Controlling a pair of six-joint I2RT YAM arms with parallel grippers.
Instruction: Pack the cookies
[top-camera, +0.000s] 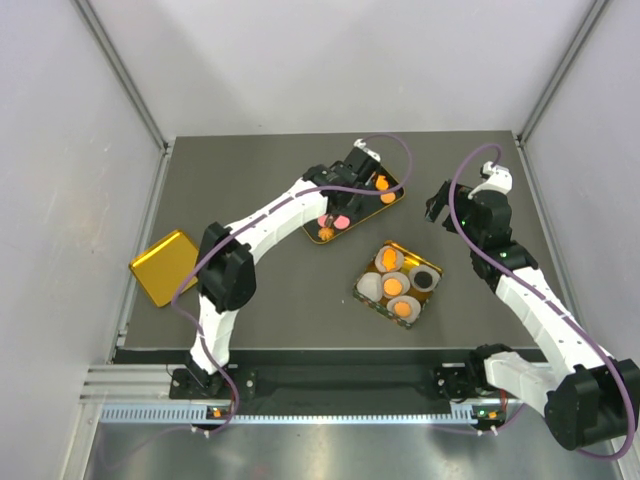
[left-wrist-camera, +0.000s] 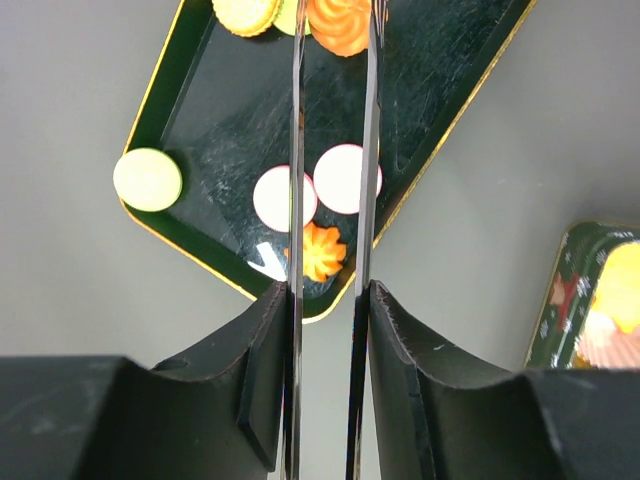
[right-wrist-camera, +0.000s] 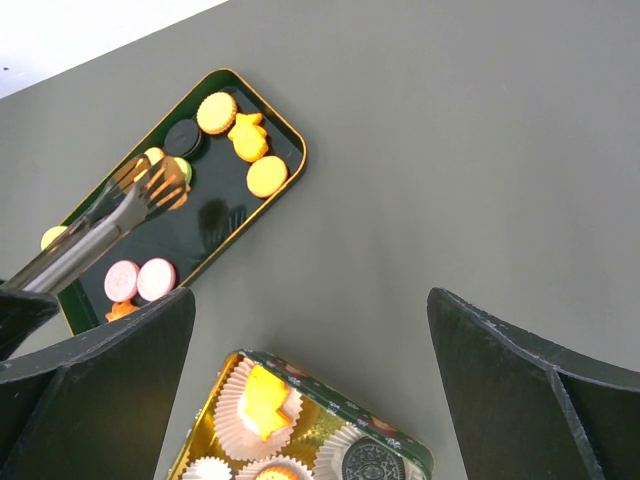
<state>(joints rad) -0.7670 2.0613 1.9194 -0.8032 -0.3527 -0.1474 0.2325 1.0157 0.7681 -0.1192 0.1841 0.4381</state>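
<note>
The left claw (left-wrist-camera: 328, 320), clamped on metal tongs (left-wrist-camera: 297, 150), is closing their tips around an orange cookie (left-wrist-camera: 338, 25) in the dark tray (left-wrist-camera: 220, 110), the right claw (right-wrist-camera: 312, 300) hanging wide apart; the next move likely calls for a level carry to the tin (left-wrist-camera: 560, 285).

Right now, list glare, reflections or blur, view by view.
Left wrist view: the glossy tray shows scratches and a white glare patch beside the orange cookie. Right wrist view: sharp, the tray floor faintly reflective. Top view: even light, sheen on the metal rail.
</note>
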